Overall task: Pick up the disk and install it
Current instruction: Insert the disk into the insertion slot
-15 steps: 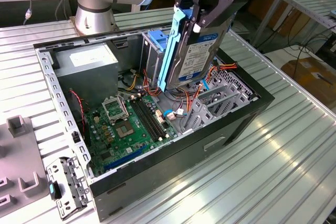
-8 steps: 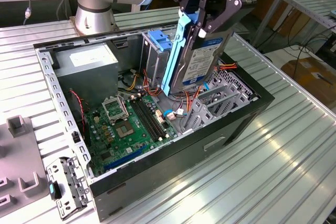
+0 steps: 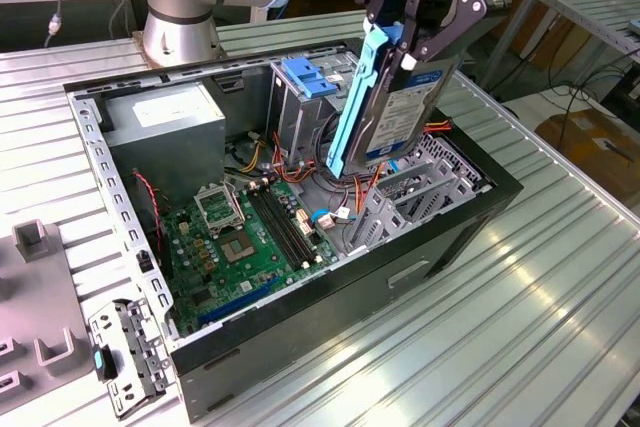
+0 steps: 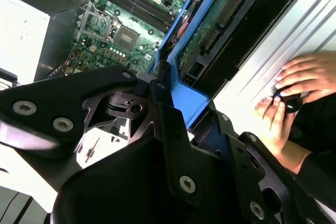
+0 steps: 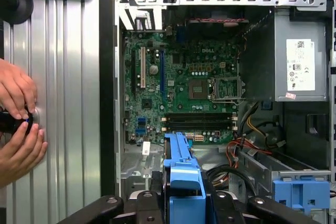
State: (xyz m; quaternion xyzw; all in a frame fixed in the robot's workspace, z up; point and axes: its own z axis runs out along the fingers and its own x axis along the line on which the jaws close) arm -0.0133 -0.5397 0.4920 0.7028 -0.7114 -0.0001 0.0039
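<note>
The disk (image 3: 405,112), a silver-grey drive with a white label and blue side rails, hangs tilted on edge above the right part of the open computer case (image 3: 470,222). My gripper (image 3: 412,39) is shut on its upper end from above. In the second wrist view the disk's green circuit side (image 4: 220,19) and a blue rail run away from the black fingers (image 4: 168,114). The first wrist view shows the disk's blue rail (image 5: 181,169) edge-on between the fingers (image 5: 149,208), over the case's drive area.
Inside the case lie the green motherboard (image 3: 240,237), a large grey box with a white sticker (image 3: 165,117), loose cables (image 3: 300,162) and a drive cage with a blue latch plate (image 3: 305,77). A person's hands (image 5: 18,124) rest on the ribbed table beside the case.
</note>
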